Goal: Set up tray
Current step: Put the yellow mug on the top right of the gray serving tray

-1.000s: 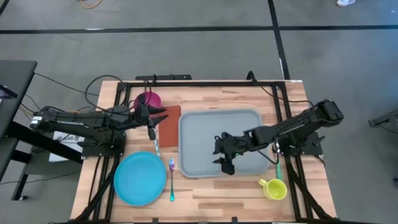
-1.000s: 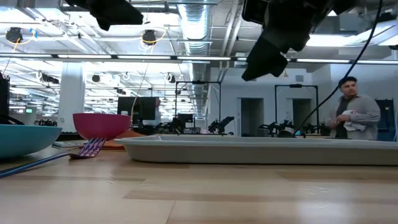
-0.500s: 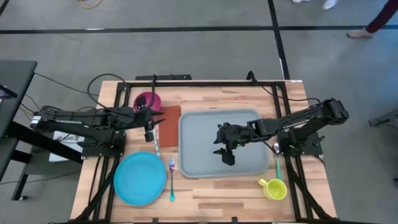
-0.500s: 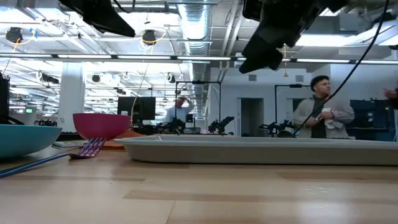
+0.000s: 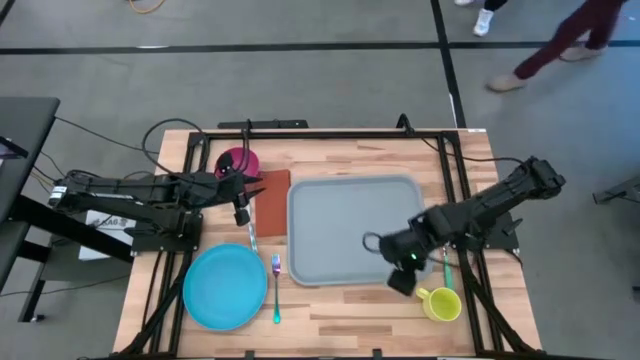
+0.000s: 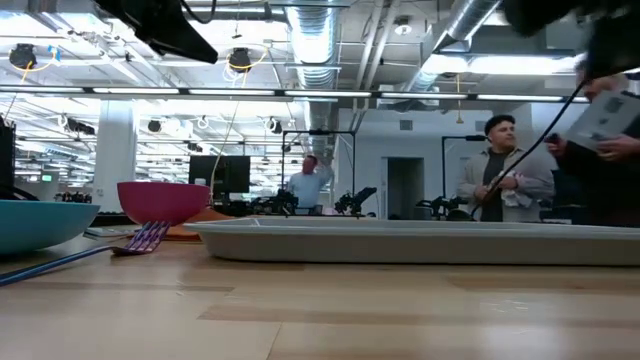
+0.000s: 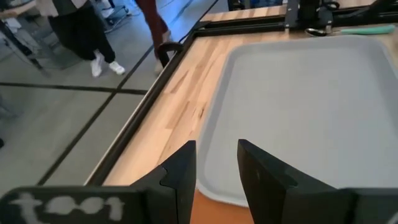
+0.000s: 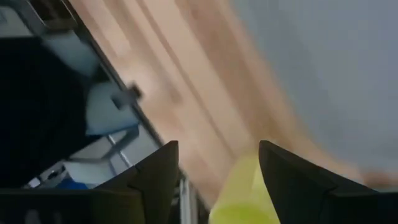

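The tray [image 5: 355, 229] lay flat in the middle of the wooden table [image 5: 340, 300], its long side running left to right, and nothing rested on it. Just to its left sat an orange-brown napkin [image 5: 272, 199], and beyond the napkin's far left corner stood a magenta bowl [image 5: 236, 160]. A round blue plate [image 5: 224, 285] occupied the near left part of the table, with a fork [image 5: 276, 287] lying beside its right edge, between the plate and the tray's near left corner. The left gripper [image 5: 241, 208] hovered over the napkin's left edge, near the bowl; in its wrist view the two dark fingers [image 7: 180, 177] stood a little apart with nothing between them, pointing across the napkin toward the tray [image 7: 311, 112]. The right gripper [image 5: 400, 277] hung above the tray's near right corner, close to a yellow-green cup [image 5: 441, 302] that stood on the table just off that corner. Its fingers [image 8: 155, 174] were spread wide and held nothing, with the cup [image 8: 245, 199] showing between them farther off. A teal-handled utensil [image 5: 446, 262] lay along the tray's right side. In the low view the tray's rim [image 6: 420, 240] stretched across the table, with the bowl [image 6: 162, 201] and plate [image 6: 35, 222] to its left, and people stood in the room behind.
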